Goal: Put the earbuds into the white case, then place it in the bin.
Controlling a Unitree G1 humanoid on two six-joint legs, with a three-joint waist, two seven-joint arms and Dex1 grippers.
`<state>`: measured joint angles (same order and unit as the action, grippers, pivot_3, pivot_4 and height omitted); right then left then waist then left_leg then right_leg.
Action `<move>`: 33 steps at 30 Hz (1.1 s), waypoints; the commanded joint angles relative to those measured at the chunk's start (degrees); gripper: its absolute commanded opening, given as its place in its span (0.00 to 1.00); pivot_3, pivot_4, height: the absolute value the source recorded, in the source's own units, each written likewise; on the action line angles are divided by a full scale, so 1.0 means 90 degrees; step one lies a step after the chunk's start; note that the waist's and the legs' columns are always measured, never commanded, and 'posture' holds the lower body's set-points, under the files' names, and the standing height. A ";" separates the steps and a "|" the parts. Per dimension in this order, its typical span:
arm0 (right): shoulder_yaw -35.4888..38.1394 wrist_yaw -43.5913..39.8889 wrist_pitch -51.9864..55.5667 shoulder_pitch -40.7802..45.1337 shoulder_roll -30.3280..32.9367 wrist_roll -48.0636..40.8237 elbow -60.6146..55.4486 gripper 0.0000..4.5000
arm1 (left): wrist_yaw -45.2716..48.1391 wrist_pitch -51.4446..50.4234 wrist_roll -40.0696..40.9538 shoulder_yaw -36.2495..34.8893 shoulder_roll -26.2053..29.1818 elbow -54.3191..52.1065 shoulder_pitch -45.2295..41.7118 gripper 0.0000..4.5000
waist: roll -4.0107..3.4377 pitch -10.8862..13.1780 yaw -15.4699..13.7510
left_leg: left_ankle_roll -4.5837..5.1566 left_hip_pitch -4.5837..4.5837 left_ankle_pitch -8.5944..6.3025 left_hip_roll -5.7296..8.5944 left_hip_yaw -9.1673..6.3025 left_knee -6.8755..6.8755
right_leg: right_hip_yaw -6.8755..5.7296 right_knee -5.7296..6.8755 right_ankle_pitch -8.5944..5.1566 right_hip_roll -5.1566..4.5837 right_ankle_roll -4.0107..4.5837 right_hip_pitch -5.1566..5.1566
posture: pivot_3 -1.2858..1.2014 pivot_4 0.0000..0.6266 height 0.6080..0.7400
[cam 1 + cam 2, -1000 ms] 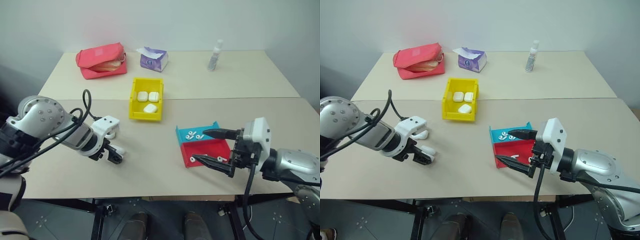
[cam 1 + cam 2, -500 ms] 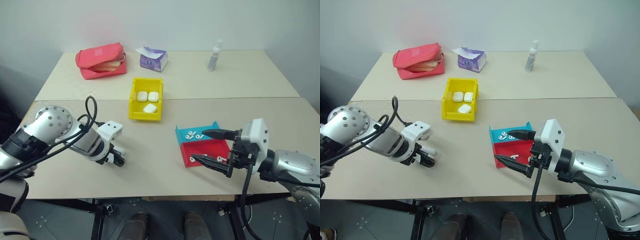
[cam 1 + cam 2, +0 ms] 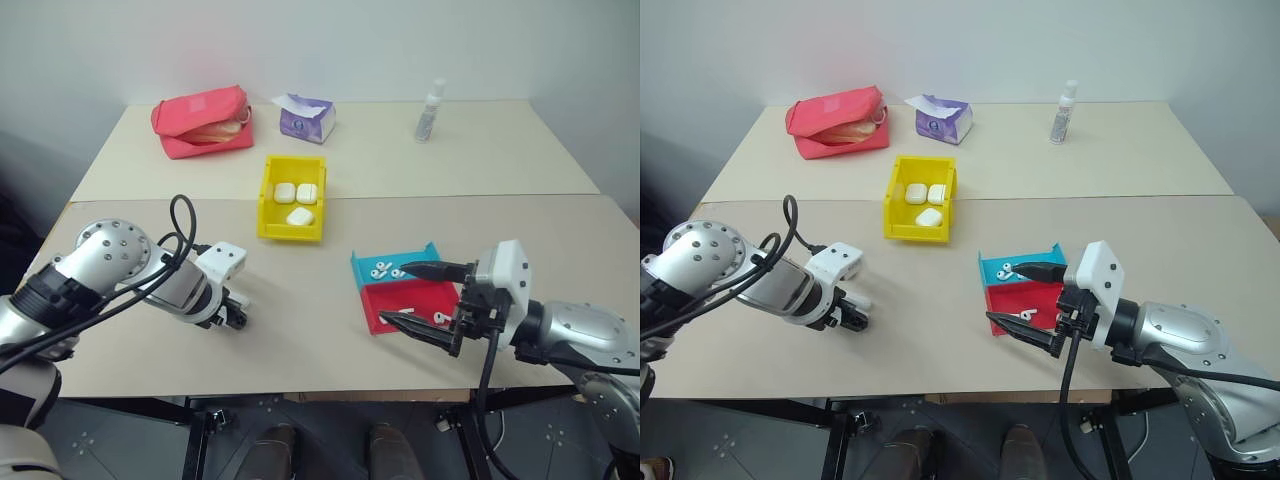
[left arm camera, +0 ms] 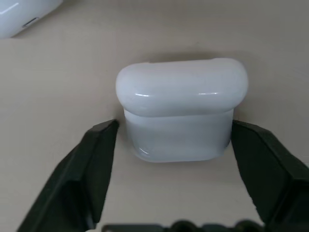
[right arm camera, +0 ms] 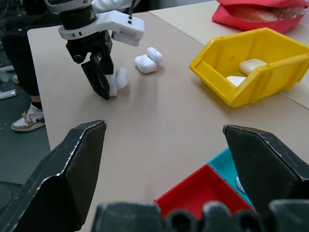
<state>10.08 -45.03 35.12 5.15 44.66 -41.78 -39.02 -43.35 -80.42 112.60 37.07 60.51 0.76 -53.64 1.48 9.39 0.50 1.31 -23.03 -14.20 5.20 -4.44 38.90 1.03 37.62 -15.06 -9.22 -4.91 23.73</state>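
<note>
Presently the white case [image 4: 181, 116] lies on the counter [image 3: 330, 330], well to the left of the yellow bin [image 3: 292, 198], lid open, with the left hand [image 4: 178, 145] clamped on its two flanks. The grip sits low on the body and leaves the lid free, which in my judgement suits steadying the case for loading. One more case lies with its lid open on the bin side of the held one; three others already lie inside the bin. The earbuds [image 3: 386, 270] rest in the teal tray [image 3: 395, 264] and the red tray [image 3: 418, 303], to the right of the bin and nearer the front edge. The right hand [image 3: 420, 297] hangs just above those trays with fingers wide apart and nothing between them, evidently positioned to pick an earbud. No earbud has yet reached the held case.
</note>
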 commanded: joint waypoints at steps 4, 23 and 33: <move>0.0111 -0.0298 -0.0162 0.0140 0.0100 -0.0119 0.0003 1.00 | -0.0166 0.0179 0.0045 -0.0408 0.0163 -0.0203 0.0076 0.62 | 0.0000 0.0000 0.0003 | 0.0000 -0.0002 0.0000 0.0000 0.0001 0.0000 | 0.0001 0.0000 0.0000 0.0000 0.0000 0.0003 | 0.52 0.24 1.00; 0.0383 -0.1095 -0.0061 0.0591 0.0559 -0.0234 0.0424 1.00 | 0.7550 0.5879 -0.5718 -0.4376 -0.0981 -0.1934 0.2957 0.62 | -0.0005 -0.0007 -0.0138 | 0.0010 -0.0029 -0.0006 -0.0009 0.0030 -0.0006 | -0.0008 -0.0052 0.0022 0.0002 0.0006 0.0024 | 0.52 0.24 1.00; 0.0352 -0.1251 0.0252 0.0462 0.1387 -0.0028 0.0533 1.00 | 1.1602 0.6206 -0.6120 -0.4084 -0.2539 -0.0655 0.1331 0.62 | -0.0002 -0.0007 -0.0117 | 0.0014 -0.0039 -0.0006 -0.0009 0.0030 0.0017 | -0.0024 -0.0047 0.0023 0.0003 0.0003 0.0017 | 0.52 0.24 1.00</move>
<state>12.66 -56.67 36.75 8.64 56.01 -42.69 -33.30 55.96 -25.93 58.23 0.22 38.70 -5.56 -40.11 1.46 9.33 -0.56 1.45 -23.33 -14.26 5.11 -4.17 39.05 0.81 37.19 -14.85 -9.18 -4.88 23.83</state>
